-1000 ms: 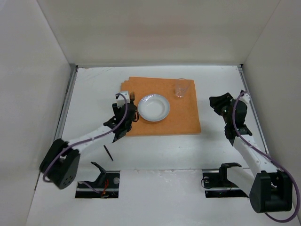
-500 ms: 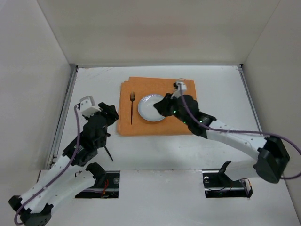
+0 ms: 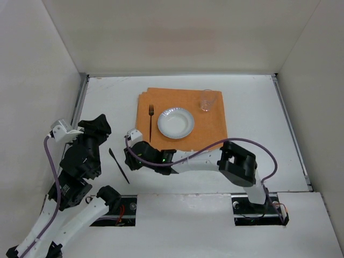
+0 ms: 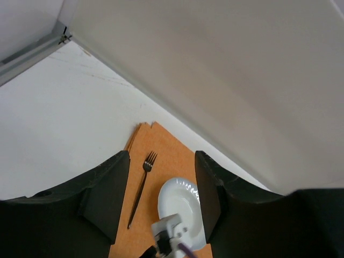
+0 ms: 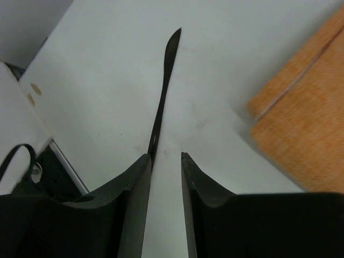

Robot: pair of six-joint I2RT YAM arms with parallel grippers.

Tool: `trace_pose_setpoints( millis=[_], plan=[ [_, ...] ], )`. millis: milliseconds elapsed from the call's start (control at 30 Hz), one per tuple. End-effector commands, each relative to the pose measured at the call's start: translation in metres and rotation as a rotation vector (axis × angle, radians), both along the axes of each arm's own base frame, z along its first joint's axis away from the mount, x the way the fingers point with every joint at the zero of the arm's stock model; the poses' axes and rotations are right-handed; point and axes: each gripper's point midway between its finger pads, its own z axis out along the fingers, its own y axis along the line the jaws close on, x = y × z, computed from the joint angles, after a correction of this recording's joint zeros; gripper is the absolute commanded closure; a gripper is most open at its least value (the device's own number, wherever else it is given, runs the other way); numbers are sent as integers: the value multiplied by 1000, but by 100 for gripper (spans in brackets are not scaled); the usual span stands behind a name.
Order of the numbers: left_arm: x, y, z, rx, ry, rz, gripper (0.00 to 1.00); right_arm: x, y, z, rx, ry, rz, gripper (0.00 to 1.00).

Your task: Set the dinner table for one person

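White-walled worktop (image 3: 107,97) fills the view below both arms. Your right gripper (image 5: 164,156) is parted, gripping nothing, tips at the knife (image 5: 171,54) left of the placemat (image 3: 209,134). Your left gripper (image 4: 161,156) hangs wide, empty.

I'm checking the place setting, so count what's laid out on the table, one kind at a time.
Placemat: 1
Plate: 1
Fork: 1
Knife: 1
Glass: 1
Total: 5
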Motion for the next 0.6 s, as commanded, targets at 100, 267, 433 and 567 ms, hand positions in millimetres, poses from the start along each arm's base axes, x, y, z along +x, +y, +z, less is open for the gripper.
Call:
trace_pose_setpoints(
  millis=[100,267,433,567],
  plan=[
    [-8,15,34,18,-92,43,50,-5,30,7,5,-83,-18,58],
    [-6,11,25,35,-72,32,50,-10,36,-18,-37,-82,-12,55],
    [-4,9,22,44,-63,26,50,-14,41,-35,-83,-87,-1,55],
    [-3,6,20,57,-53,19,50,-19,45,-47,-118,-86,15,54]
  ],
)
